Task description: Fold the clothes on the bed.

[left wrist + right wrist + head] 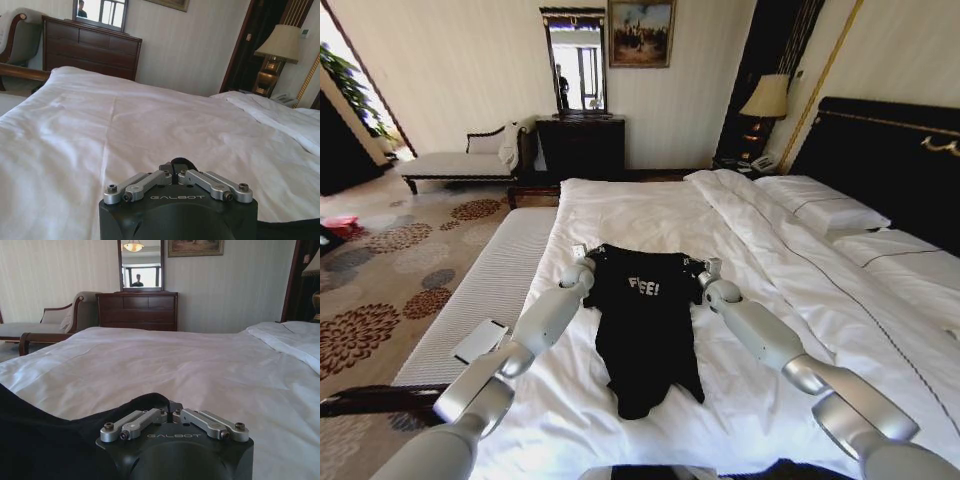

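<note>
The black T-shirt [642, 330] lies flat near the bed's [650, 215] foot edge. Left gripper [586, 263] and right gripper [708, 272] look closed on its shoulders; an uneven lift could wrinkle it.

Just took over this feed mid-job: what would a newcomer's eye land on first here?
The black T-shirt with white lettering, spread flat on the white bed. Next, the two silver arms reaching in: the left end effector and right end effector sit at the shirt's two shoulders, fingers drawn together in both wrist views.

T-shirt [645, 330] on bed [650, 210]
</note>
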